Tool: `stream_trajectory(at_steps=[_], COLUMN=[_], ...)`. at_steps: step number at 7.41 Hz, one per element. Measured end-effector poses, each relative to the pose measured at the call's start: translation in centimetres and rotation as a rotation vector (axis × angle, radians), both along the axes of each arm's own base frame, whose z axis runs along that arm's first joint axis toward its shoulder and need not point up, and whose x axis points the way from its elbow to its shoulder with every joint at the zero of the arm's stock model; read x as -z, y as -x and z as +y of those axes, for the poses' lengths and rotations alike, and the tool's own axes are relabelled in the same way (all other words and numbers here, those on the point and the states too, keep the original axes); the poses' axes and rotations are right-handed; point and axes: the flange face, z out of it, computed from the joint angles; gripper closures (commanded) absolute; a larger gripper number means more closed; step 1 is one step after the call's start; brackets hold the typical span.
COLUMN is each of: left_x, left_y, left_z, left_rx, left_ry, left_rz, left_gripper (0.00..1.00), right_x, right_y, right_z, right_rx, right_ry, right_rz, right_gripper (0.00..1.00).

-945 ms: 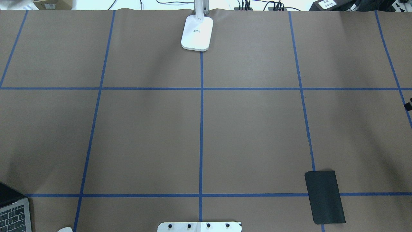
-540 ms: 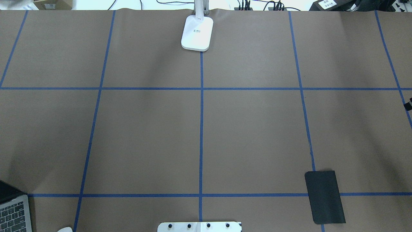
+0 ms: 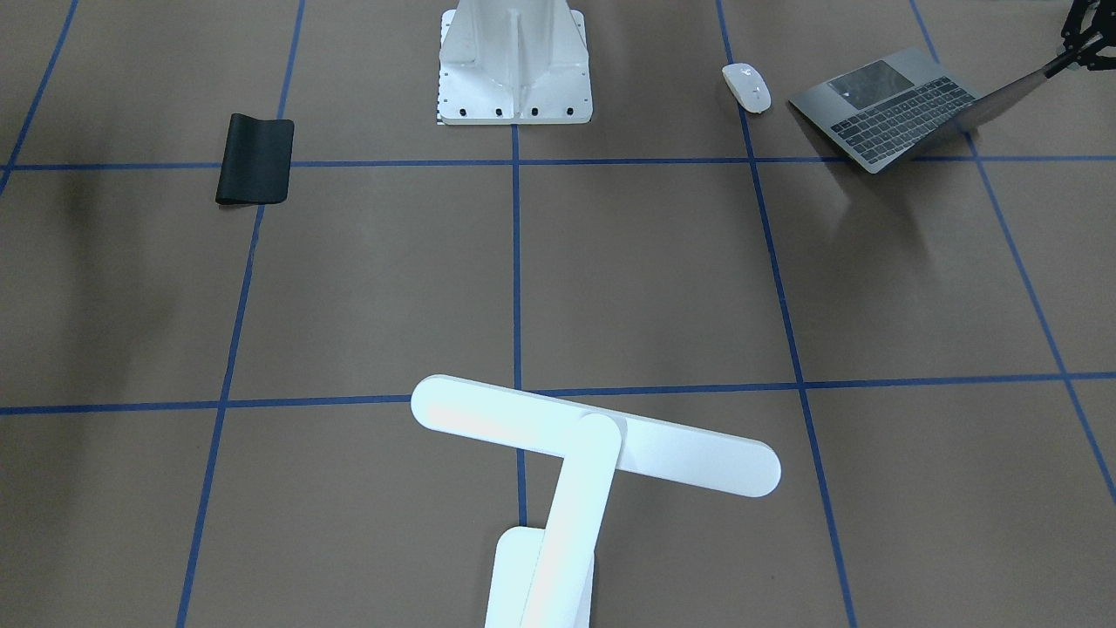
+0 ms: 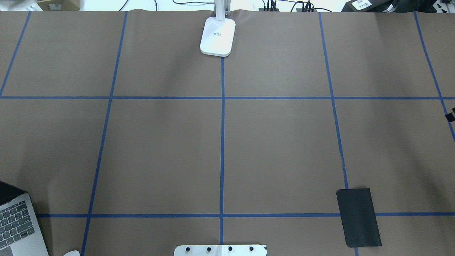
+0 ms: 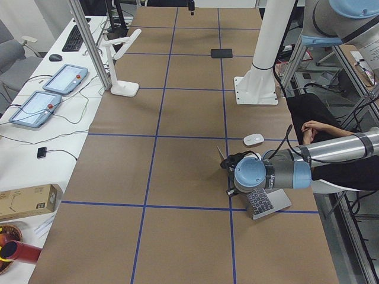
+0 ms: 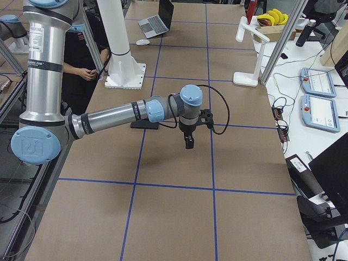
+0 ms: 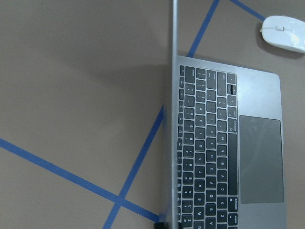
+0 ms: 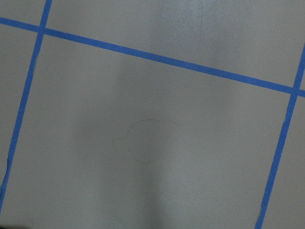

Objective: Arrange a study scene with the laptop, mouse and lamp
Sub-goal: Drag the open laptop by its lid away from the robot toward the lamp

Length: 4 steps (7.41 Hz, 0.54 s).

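The laptop (image 3: pixel 881 109) lies open near the robot's left side, with only its keyboard corner (image 4: pixel 17 227) showing at the overhead view's bottom left. My left gripper (image 3: pixel 1065 59) is shut on the top edge of its lid; in the left wrist view the lid (image 7: pixel 170 119) runs edge-on down the middle. The white mouse (image 3: pixel 747 87) rests just beside the laptop (image 7: pixel 228 148). The lamp (image 3: pixel 593 436) stands at the table's far middle, on its base (image 4: pixel 218 36). My right gripper (image 6: pixel 188 142) hangs above bare table, holding nothing; it is open.
A black mat (image 4: pixel 359 217) lies at the near right. The white bolted pedestal (image 3: pixel 514 65) stands at the robot's base. A person (image 5: pixel 314 127) sits beside the robot. Tablets and cables lie on the side table beyond the lamp.
The laptop has slid rightward and further into the overhead view, turning a little, with the left gripper on its lid. The lamp, the mat and the right gripper have stayed put.
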Motion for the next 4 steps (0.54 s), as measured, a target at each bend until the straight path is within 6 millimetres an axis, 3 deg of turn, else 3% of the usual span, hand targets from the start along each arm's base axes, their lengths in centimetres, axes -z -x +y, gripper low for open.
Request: stream_trajectory(at_steps=[4], left_x=[1.3], left_y=[2.5], left_z=[-4.3], left_rx=[0.108], left_ry=[0.090], left_rz=[0.017], left_gripper=[0.91], right_x=[0.8], right_y=[0.2], right_z=[-0.7], right_rx=[-0.001], right_ry=[-0.015], right_rz=[-0.007], right_gripper=[0.00])
